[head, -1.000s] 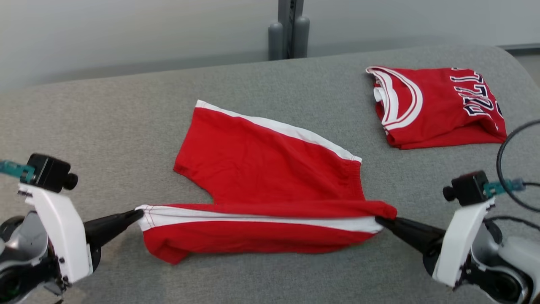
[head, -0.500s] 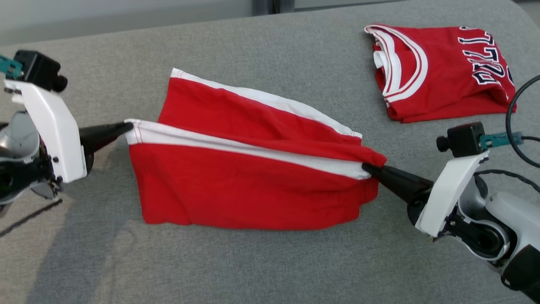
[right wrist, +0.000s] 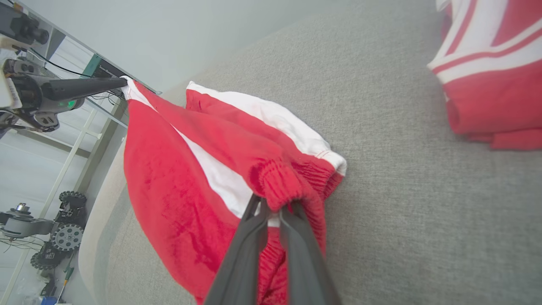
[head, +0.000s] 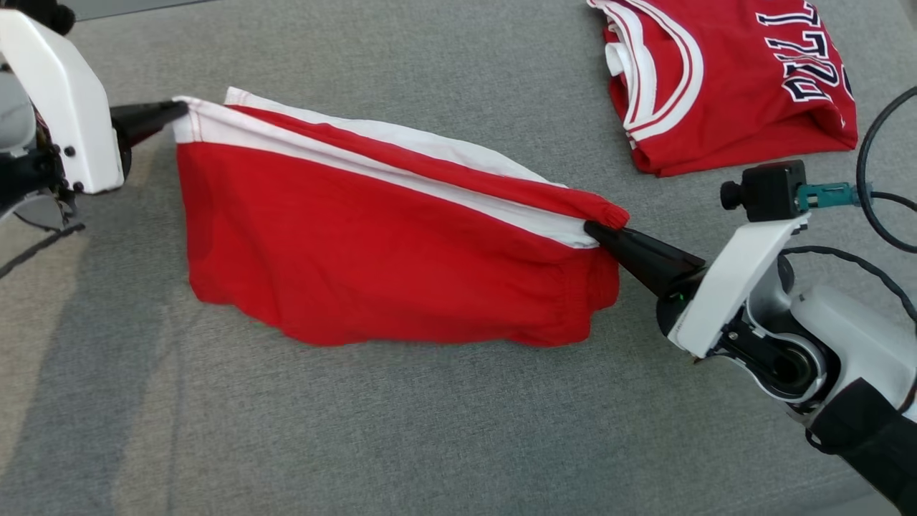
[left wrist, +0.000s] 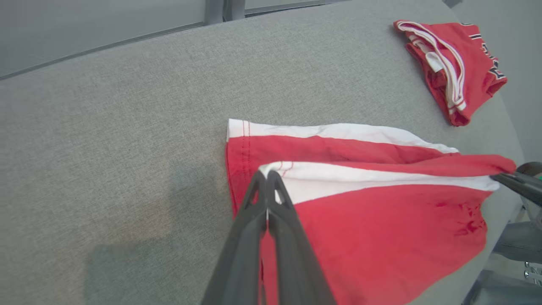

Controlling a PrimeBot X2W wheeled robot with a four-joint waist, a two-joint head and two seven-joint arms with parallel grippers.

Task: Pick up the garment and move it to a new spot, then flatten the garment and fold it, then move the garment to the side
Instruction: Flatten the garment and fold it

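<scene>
The garment (head: pixel 372 229) is a pair of red shorts with white side stripes, held up by one leg over the grey table (head: pixel 358 430). My left gripper (head: pixel 180 109) is shut on the hem corner at the upper left. My right gripper (head: pixel 592 229) is shut on the elastic waistband at the right. The lifted leg hangs as a red sheet between them, its lower edge brushing the table, while the other leg lies flat behind it. In the left wrist view my fingers (left wrist: pixel 266 199) pinch the white stripe of the shorts (left wrist: pixel 381 228). The right wrist view shows the bunched waistband (right wrist: pixel 279 186) between my fingers.
A folded red jersey (head: pixel 731 79) with white trim and dark lettering lies at the table's far right, also seen as the jersey (left wrist: pixel 453 63) in the left wrist view. A black cable (head: pixel 870 186) loops by my right wrist. Beyond the table's edge stands a small wheeled machine (right wrist: pixel 51 233).
Both grippers have carried the near leg of the shorts away from me, over the far leg, so it now hangs as a sheet. The head camera has tilted downward.
</scene>
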